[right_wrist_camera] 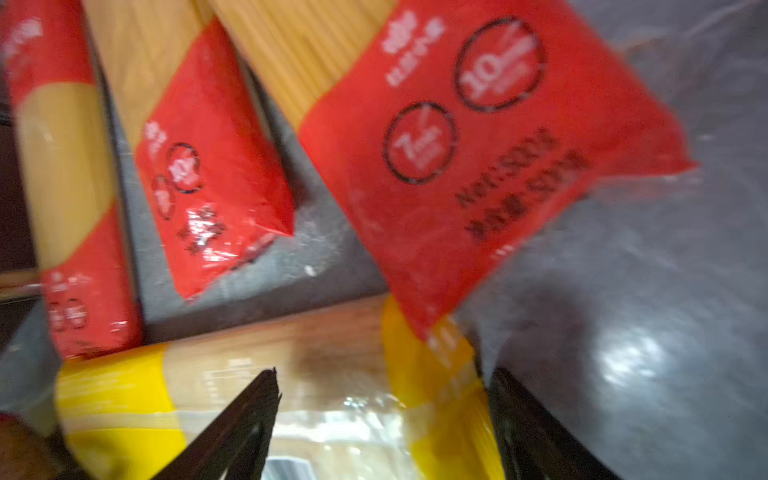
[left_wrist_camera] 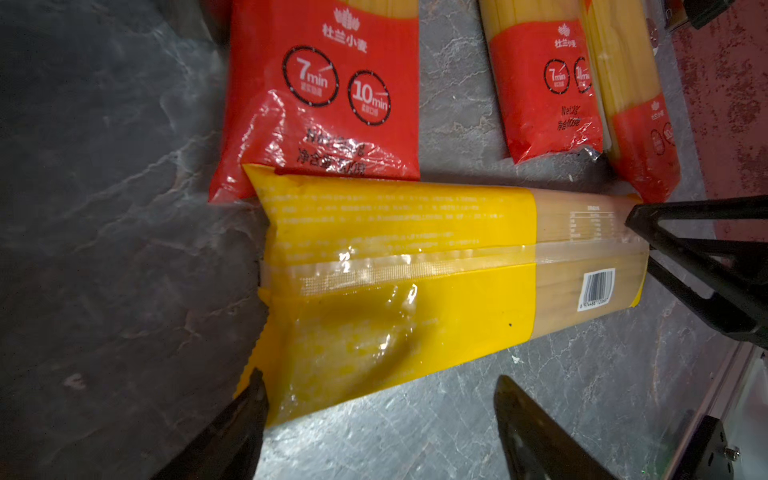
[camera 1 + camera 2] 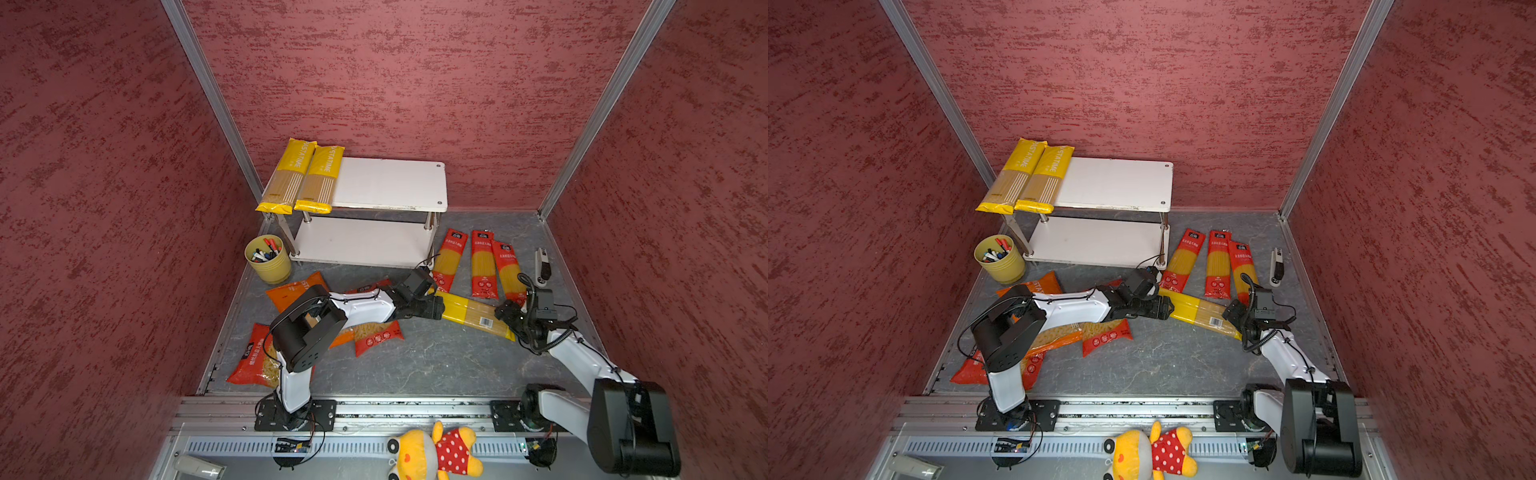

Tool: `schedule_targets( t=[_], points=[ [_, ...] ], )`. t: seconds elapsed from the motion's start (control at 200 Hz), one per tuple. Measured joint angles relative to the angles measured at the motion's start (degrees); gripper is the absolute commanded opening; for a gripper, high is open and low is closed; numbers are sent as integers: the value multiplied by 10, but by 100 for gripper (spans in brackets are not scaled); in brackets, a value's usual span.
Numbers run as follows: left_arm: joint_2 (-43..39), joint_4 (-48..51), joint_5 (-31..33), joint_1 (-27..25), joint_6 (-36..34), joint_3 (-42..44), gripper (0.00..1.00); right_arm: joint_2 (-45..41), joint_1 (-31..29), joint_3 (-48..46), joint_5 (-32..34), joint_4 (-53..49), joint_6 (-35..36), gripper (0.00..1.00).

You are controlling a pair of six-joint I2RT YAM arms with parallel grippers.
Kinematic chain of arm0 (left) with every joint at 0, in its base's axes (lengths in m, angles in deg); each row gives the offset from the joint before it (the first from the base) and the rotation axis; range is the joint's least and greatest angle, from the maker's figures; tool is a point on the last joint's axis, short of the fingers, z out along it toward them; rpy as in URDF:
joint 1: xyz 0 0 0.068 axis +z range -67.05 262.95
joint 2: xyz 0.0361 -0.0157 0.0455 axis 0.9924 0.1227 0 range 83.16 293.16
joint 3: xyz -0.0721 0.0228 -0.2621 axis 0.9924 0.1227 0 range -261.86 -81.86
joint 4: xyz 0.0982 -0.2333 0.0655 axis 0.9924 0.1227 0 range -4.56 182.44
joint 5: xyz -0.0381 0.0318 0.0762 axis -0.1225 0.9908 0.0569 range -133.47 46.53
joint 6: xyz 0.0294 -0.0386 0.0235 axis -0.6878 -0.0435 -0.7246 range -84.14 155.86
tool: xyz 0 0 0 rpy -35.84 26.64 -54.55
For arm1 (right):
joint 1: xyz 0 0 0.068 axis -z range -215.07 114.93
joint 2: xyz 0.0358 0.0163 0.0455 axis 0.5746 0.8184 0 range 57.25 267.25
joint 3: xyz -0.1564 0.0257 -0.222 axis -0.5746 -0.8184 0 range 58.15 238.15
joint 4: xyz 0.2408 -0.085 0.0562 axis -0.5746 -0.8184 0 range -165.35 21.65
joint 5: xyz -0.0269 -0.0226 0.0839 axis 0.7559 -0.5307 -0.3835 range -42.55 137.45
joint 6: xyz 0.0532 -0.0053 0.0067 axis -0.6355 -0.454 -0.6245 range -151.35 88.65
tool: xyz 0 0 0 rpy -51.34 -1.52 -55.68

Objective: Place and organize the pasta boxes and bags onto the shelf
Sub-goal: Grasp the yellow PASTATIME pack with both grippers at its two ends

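My left claw (image 2: pixel 379 378) hangs open, its fingers spread either side of one corner of a yellow PASTATIME spaghetti pack (image 2: pixel 395 257) that lies flat on the table (image 3: pixel 415 361). My right claw (image 1: pixel 385 372) is open too, fingers wide over the other end of that pack and gripping nothing. At the left-claw end the pack overlaps the foot of the nearest red spaghetti pack (image 3: pixel 449 259). At the right-claw end another red pack (image 3: pixel 509 272) lies over it. I count three red spaghetti packs in a row, the middle one (image 3: pixel 483 264) just beside the last. Two more PASTATIME packs (image 3: pixel 291 176) sit side by side on the left end of the shelf (image 3: pixel 390 183), on its top board, which makes three yellow ones in all; the lower board is bare. Near my left arm I count two red short-pasta bags, one (image 3: pixel 376 336) partly under the arm and one (image 3: pixel 253 357) near its base, plus one orange macaroni bag (image 3: pixel 295 291). There is one yellow pen cup (image 3: pixel 268 259) beside the shelf and one plush toy (image 3: pixel 436 451) in front of the mounting rail. The table is dark grey with marble-like veins, and red textured walls (image 3: pixel 415 83) joined by aluminium posts enclose it.
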State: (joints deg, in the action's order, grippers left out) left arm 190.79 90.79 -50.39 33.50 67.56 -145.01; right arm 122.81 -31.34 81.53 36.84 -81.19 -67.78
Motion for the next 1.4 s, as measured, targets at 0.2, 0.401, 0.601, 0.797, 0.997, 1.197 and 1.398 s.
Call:
schedule_targets(
  t=[0.2,0.401,0.601,0.797,0.997,1.197,1.398],
  points=[
    [1,-29,-39,16,13,18,81,-14,7,-28,-72,57,-7,71],
    [1,-38,-53,33,17,28,81,-89,9,-46,-147,70,-45,64],
    [1,-38,-55,43,17,28,81,-110,9,-42,-162,70,-55,42],
    [0,-37,-57,48,17,28,81,-88,10,-42,-144,57,-58,18],
    [-23,-24,-53,43,2,42,83,-104,9,-18,-144,19,-75,9],
    [-110,7,19,-29,-79,59,87,-110,7,37,-163,-31,-104,5],
    [-142,-92,175,-158,-271,96,91,-124,5,74,-179,-82,-146,0]
  ],
)
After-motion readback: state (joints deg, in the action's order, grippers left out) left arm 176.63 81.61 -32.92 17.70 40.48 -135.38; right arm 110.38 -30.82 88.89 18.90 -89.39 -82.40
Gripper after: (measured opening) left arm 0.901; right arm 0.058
